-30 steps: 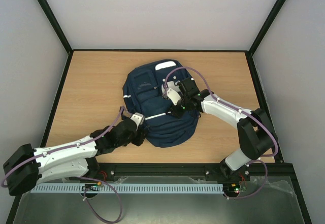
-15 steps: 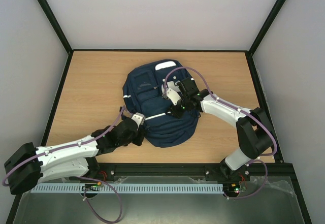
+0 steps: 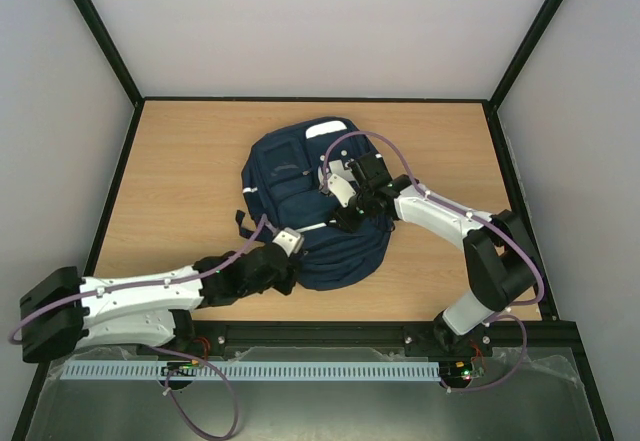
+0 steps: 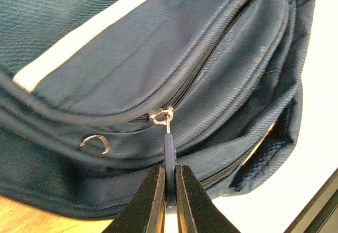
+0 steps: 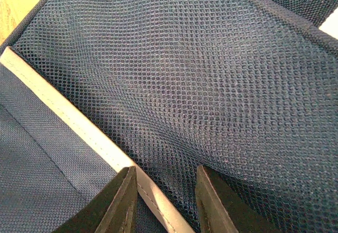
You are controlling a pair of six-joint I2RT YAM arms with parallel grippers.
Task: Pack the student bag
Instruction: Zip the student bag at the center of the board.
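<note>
Closing on the zipper pull [image 4: 169, 151], my left pincer [image 4: 169, 174], open a second ago, now clamps it at lower centre of the wrist view. The student bag [image 3: 300, 176] lies mid-frame on the table [image 3: 180, 181]. My right pincer [image 5: 163, 190] rests on its mesh [image 5: 211, 85], jaws part-spread; whether it grips I cannot tell. Unzipping can likely begin.

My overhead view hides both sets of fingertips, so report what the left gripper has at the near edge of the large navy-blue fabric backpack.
Observer: The left gripper is shut on the narrow blue zipper pull tab hanging from a silver metal slider.
Operator: Now give me the right gripper.
Observer: The right gripper has its jaws apart on the dark honeycomb mesh panel of the backpack.
Operator: Say what lies between them.
Observer: A pale flat stripe runs through that gap.
</note>
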